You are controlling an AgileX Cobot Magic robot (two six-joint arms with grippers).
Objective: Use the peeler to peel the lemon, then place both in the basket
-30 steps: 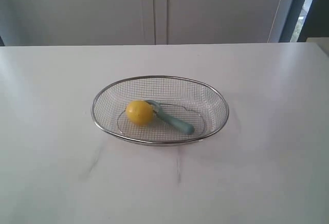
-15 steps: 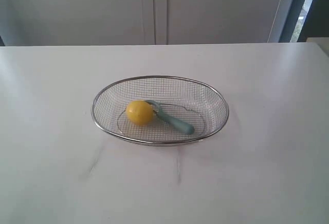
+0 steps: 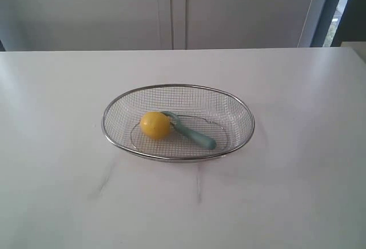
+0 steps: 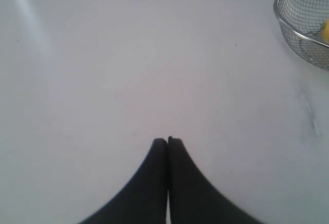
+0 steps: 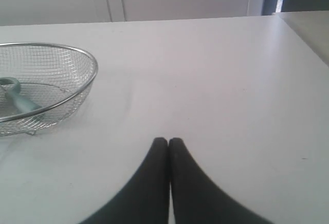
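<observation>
We are holding left fingers (image 4: 154,183) and right fingers (image 5: 154,183) pressed together; lemon (image 3: 155,125) and peeler (image 3: 197,138) are lying in the basket (image 3: 177,85).

No readable text, labels, brands or numbers anywhere: nothing on the basket (image 3: 178,87), its contents, or the table (image 3: 297,192).

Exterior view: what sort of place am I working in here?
Probably a kitchen-like test setup: a plain white table, pale cabinet doors behind it, and a wire basket holding a lemon and a peeler.
</observation>
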